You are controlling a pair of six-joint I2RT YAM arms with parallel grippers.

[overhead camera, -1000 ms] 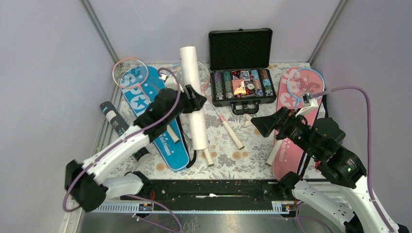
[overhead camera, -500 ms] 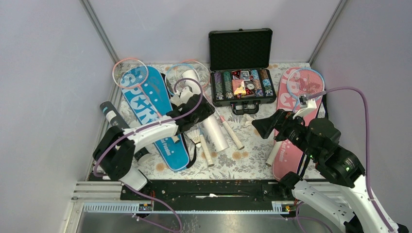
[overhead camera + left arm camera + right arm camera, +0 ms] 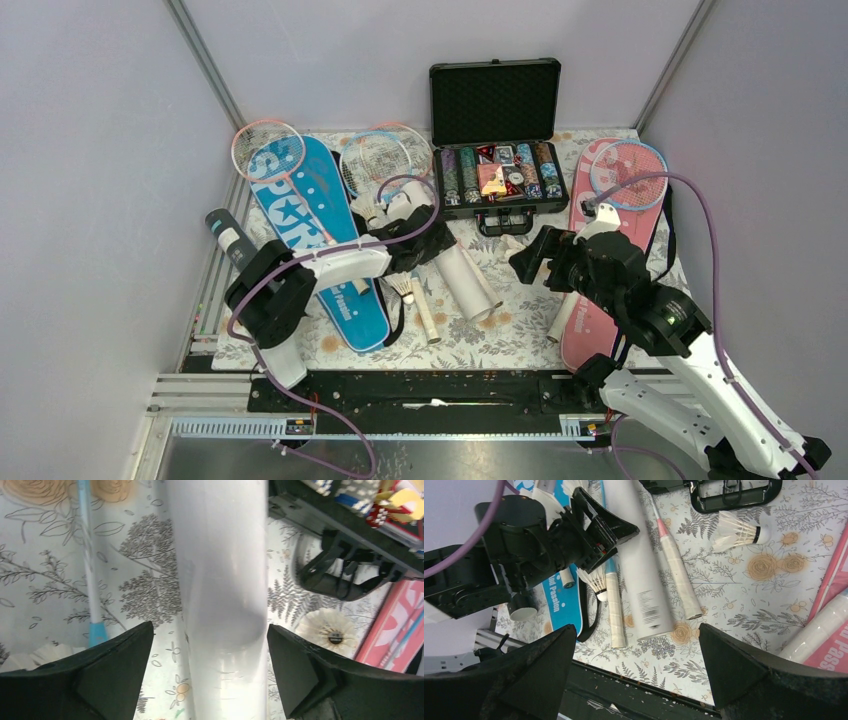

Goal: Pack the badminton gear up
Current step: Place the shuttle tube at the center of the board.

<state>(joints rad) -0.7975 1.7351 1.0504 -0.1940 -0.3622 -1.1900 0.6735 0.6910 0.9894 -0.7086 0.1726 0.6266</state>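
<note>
just now the long white tube point(image 3: 470, 285) went from held above the table to lying flat on the floral mat point(image 3: 520, 320), and the left gripper point(image 3: 210, 640) has spread its jaws off it. the right gripper point(image 3: 528, 262) hangs wide open. the tube's let go, not yet packed.

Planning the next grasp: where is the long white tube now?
Top view: the white tube lies mid-table, slanting toward the near edge, straddled by the open left gripper, with a shuttlecock just to its left.
</note>
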